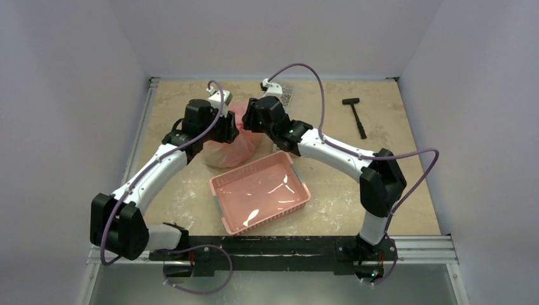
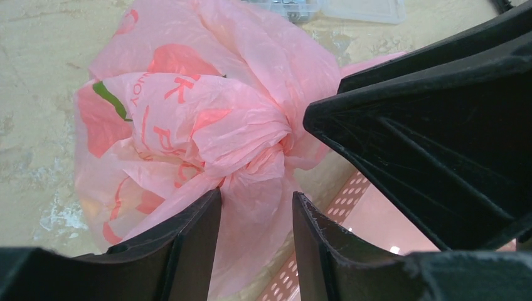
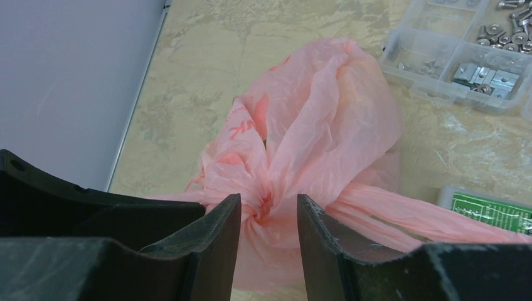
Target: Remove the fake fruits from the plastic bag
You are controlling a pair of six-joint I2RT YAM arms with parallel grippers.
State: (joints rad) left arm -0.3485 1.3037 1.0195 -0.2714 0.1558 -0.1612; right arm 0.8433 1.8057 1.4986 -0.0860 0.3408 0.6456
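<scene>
The pink plastic bag (image 1: 230,150) sits tied shut at the back middle of the table. Its twisted knot (image 2: 270,141) is between my two grippers. My left gripper (image 1: 230,130) is open, its fingertips either side of a fold of bag just below the knot (image 2: 256,200). My right gripper (image 1: 249,121) is partly closed, its fingertips straddling the knot (image 3: 268,204) from the other side. The right gripper's black finger (image 2: 433,138) fills the right of the left wrist view. The fake fruits are hidden inside the bag.
A rigid pink latticed basket (image 1: 299,204) lies just in front of the bag. A clear parts box (image 1: 286,95) with screws stands behind it, also in the right wrist view (image 3: 458,56). A black hammer (image 1: 356,115) lies at the back right. A green card (image 3: 495,212) lies nearby.
</scene>
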